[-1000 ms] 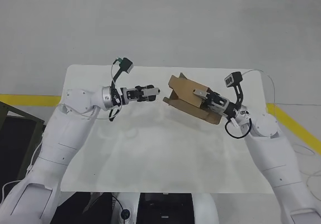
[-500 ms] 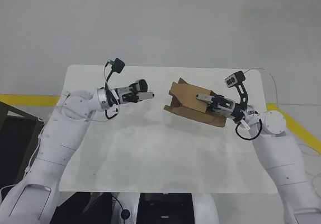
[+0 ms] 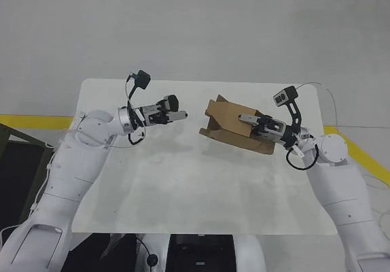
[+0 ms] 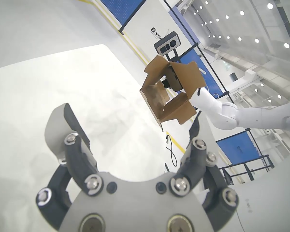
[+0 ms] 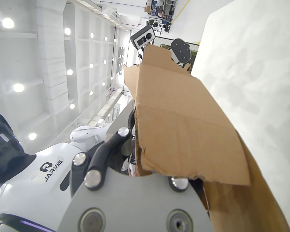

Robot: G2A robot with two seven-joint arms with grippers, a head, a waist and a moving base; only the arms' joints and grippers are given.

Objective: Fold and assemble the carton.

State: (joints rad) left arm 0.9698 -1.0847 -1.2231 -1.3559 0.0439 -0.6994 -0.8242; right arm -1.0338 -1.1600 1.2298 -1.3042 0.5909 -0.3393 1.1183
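The carton (image 3: pixel 234 126) is a part-formed cardboard tube with loose flaps, held over the far right of the table (image 3: pixel 181 197). Its open end faces left.

Judged handling: light, with stiff panels that hinge easily at the creases. The ragged edges may tear, and a hard pinch would probably crush a wall. Take hold of a free flap close to its crease, or of a panel edge.

The right gripper (image 3: pixel 246 120) pinches one carton wall. The left gripper (image 4: pixel 130 115) hangs to the left, apart from the carton, jaws spread and holding nothing.
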